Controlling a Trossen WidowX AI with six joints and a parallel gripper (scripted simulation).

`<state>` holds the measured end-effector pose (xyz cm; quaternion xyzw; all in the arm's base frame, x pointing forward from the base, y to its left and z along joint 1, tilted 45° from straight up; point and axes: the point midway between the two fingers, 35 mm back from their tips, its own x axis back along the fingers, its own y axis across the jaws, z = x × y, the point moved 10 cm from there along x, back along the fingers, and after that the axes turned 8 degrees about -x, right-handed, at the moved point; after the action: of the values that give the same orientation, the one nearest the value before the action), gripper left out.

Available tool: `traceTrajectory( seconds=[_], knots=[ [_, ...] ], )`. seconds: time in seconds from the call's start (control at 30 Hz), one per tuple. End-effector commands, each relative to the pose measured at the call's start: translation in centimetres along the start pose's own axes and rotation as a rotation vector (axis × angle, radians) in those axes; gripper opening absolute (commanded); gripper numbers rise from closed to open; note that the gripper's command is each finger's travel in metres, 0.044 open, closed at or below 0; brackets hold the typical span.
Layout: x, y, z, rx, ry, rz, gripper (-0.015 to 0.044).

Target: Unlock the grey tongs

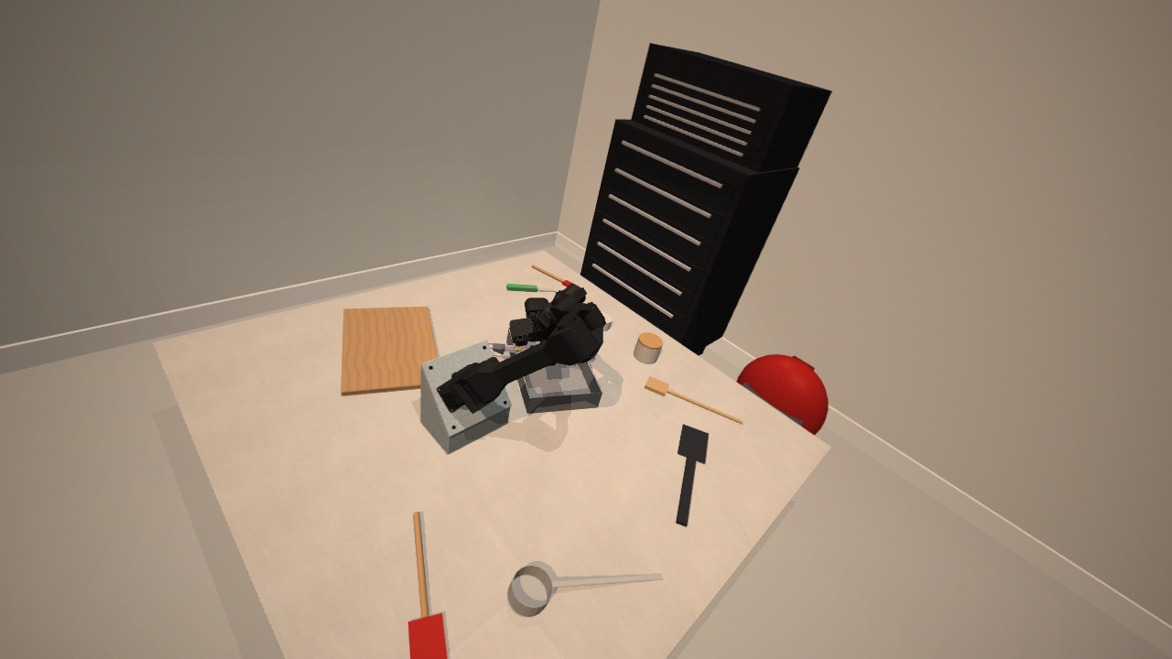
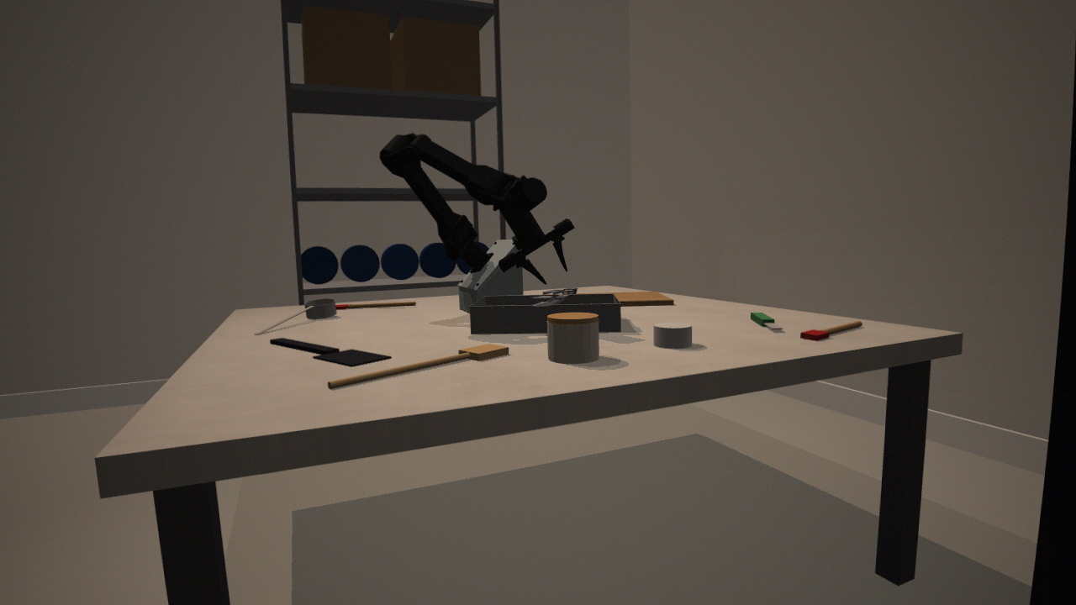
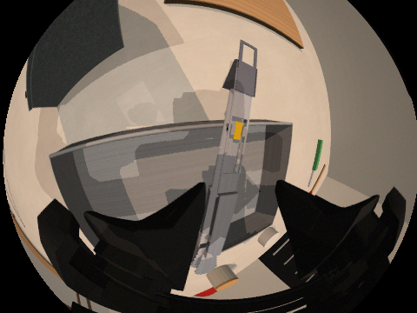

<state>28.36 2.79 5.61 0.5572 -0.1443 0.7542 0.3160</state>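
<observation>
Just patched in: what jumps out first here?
The black arm's gripper hangs open above the roasting tin at mid-table, fingers pointing down. The grey tongs lie across the tin, untouched, lined up between the fingers in the wrist view. The wooden board waits beyond.
</observation>
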Motion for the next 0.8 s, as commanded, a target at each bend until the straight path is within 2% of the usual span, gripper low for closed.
traceTrajectory(
  seconds=[0.0,0.3,0.77],
  knots=[
    [0.0,0.1,-0.2,0.021,-0.004,-0.010,0.0260],
    [0.1,0.5,0.2,0.021,-0.003,-0.011,0.0260],
    [-2.1,0.4,0.4,0.021,-0.003,-0.010,0.0260]
  ],
)
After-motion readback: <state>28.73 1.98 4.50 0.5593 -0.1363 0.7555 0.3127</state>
